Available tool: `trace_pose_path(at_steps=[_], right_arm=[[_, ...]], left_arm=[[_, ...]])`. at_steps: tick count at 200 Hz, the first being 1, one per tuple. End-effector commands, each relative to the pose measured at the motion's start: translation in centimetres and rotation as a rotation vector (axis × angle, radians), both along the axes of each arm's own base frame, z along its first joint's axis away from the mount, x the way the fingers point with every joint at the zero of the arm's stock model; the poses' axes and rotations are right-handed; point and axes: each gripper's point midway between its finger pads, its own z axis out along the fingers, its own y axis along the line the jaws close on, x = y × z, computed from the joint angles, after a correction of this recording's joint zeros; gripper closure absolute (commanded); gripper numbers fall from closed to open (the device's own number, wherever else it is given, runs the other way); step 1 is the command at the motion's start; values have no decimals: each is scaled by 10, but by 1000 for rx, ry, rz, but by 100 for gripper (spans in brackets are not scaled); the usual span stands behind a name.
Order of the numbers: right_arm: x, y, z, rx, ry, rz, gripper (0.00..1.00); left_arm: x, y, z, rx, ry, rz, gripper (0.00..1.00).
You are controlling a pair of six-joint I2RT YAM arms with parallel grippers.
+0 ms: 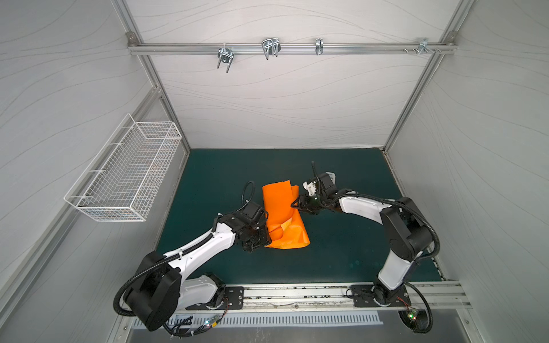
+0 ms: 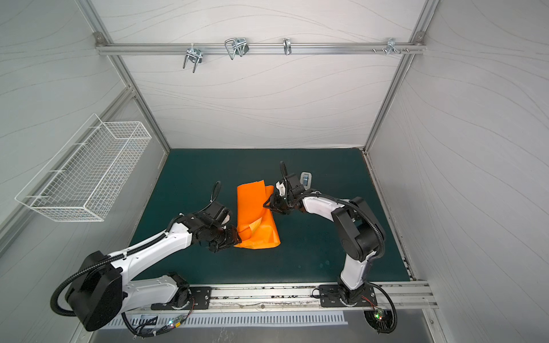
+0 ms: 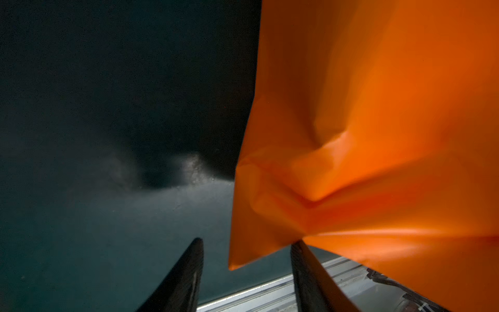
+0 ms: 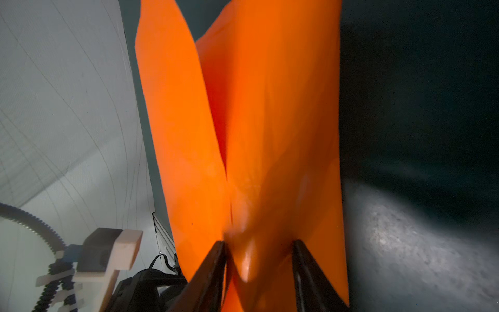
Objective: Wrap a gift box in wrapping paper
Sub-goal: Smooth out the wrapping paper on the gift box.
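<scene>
left arm: stretches low from the near left corner of the mat toward its centre, with the wrist down by the paper's near end.
left gripper: the jaws stand apart. A loose corner of the wrapping paper hangs in the gap and brushes one finger, but nothing is clamped.
wrapping paper: lies at the mat's centre, folded over into a long loose bundle. Its near end rests flat on the mat and its far flaps stand up.
gift box: not visible. It is probably inside the bundle at the mat's centre, though I cannot tell.
handling: the sheet looks light, thin and springy, with a slick sheen. It likely creases where pinched and springs open once let go, and it could tear if the two arms pull against each other.
where to hold: best at an edge or flap, well in from the corner, pressing the fold down rather than tugging.
right gripper: the jaws are partly closed around a bunched fold that fills the gap. It appears to grip the paper just past the mat's centre.
right arm: rises from the mat's near right edge, elbow high, forearm bent back toward the centre.
tape dispenser: on the mat's far half, just behind the right wrist.
</scene>
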Motion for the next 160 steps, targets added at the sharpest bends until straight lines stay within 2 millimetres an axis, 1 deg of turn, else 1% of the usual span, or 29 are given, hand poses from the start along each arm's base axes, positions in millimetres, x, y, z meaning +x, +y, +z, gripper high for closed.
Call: trace_pose_path(at_steps=[1,13,23,37,48,56,74,83,103,113,125,130,136,150,160], right_arm=[[-7,2,-4,-5,11,13,57],[-8,2,-3,-6,10,13,57],[-7,2,-2,-5,8,14,57],[-9,2,-3,-6,10,16,57],[-9,2,-3,-6,11,18,57],[-9,2,-3,-4,12,18,57],[-9,3,-4,-1,14,17,57],[-9,3,-4,1,16,15,57],[-9,4,-3,4,16,18,57],[-9,4,-3,3,15,19,57],[-10,5,-3,4,16,22,57],[-11,5,-3,3,17,22,57],[-11,5,-2,2,14,21,57],[-11,5,-3,1,17,21,57],[-11,6,-4,1,17,20,57]], left_arm=[[0,-13,-4,-26,-7,-9,46],[-4,-12,-8,-19,10,-7,49],[-7,-9,-6,-15,4,-1,49],[-9,-3,4,-11,-23,8,49],[-11,3,14,7,-54,5,46],[-14,12,18,41,-77,2,46],[-17,28,24,136,-169,-15,48],[-17,33,26,179,-232,-32,48],[-17,44,24,284,-355,-63,49],[-17,43,24,310,-414,-94,50],[-15,35,27,313,-486,-140,50],[-14,29,29,306,-525,-167,50],[-12,23,32,309,-573,-193,50],[-6,17,39,363,-669,-228,50],[0,12,41,389,-706,-247,51]])
